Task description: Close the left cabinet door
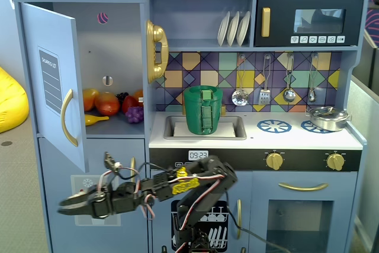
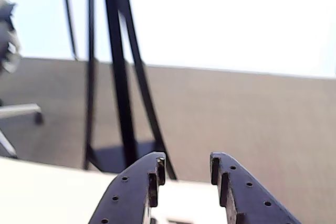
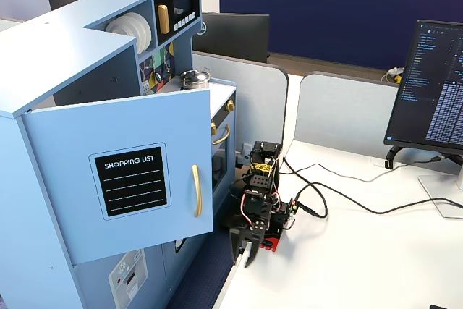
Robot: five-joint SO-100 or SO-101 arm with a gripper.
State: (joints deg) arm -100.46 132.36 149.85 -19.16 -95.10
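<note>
Left cabinet door (image 3: pixel 123 179) swung open, hand (image 2: pixel 185 165) empty, fingers slightly spread, base cut off

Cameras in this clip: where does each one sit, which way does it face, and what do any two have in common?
A fixed view: in front of the toy kitchen, facing it; shows the arm and gripper below the open left cabinet door.
Wrist view: rides on the arm, looking past both fingertips toward carpet and a dark stand; the door is not in it.
A fixed view: off to the kitchen's side, looking across the white desk at the door's outer face and the arm.
Shared: both fixed views show the door swung open and the gripper.
</note>
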